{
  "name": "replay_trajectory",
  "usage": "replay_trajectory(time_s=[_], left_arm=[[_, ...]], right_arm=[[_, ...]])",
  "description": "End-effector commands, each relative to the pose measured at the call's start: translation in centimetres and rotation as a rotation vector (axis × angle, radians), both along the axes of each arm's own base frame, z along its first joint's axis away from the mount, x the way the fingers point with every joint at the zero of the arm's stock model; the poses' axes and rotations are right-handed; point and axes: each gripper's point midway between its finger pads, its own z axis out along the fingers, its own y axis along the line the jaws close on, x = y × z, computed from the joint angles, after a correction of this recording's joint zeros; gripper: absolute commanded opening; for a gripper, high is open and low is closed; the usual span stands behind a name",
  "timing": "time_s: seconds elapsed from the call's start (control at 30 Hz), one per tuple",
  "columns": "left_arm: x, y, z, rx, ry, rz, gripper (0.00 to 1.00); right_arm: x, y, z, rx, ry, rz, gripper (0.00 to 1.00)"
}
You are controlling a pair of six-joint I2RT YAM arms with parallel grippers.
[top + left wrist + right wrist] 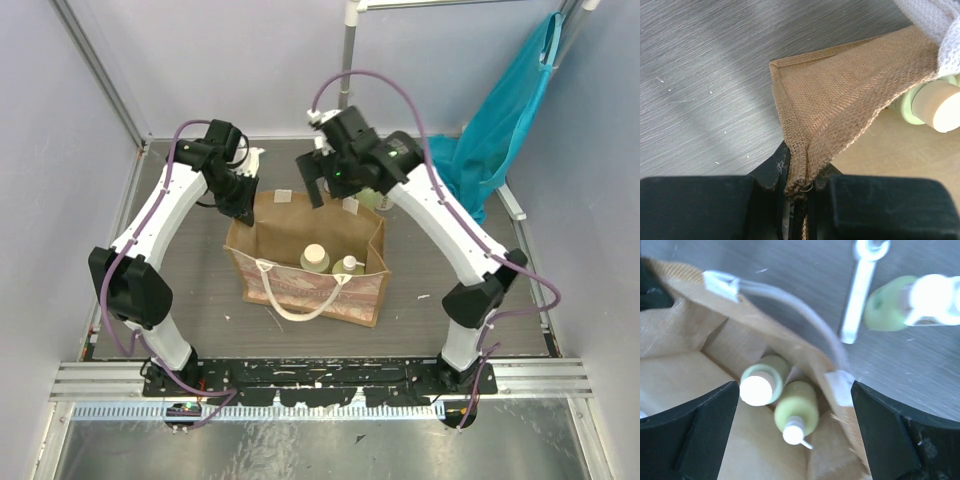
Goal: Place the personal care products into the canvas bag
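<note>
My left end effector (799, 186) was clamped on a corner of the canvas bag (850, 95); my right end effector (796, 427) hung open above it — one bottle (887, 310) was outside on the counter (790, 265), at its one o'clock, nearer that arm.

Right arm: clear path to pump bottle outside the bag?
Probably yes. The right gripper is open, empty, over the bag; the pump bottle sits on the table just past its rim, a white pole beside it.
</note>
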Motion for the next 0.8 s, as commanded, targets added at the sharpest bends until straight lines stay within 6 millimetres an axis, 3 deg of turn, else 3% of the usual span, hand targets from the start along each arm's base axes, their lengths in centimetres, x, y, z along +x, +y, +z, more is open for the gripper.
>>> replay_trajectory(time_s=[0.0,0.1,0.27,0.47,0.77], left_arm=[[0.4,0.6,1.0,0.011,-0.053,0.011,0.0],[0.5,0.7,1.0,0.012,-0.054,0.013,0.0],[0.5,0.6,0.8,0.013,-0.054,0.015,0.0],[0.8,0.7,0.6,0.017,-0.056,0.026,0.0],[1.3,0.9,0.5,0.036,-0.063,0.041,0.0]], right_arm=[[2.7,-6.3,4.4,-0.002,-0.143,-0.173,1.0],[4.4,-9.2,3.3,-0.023,-0.137,-0.274,1.0],[7.5,-12.1,2.0,0.033,-0.142,-0.39,1.0],[9.7,-11.9,-0.6,0.072,-0.078,-0.389,1.0],[13.1,-8.5,-3.7,0.141,-0.013,-0.344,1.0]])
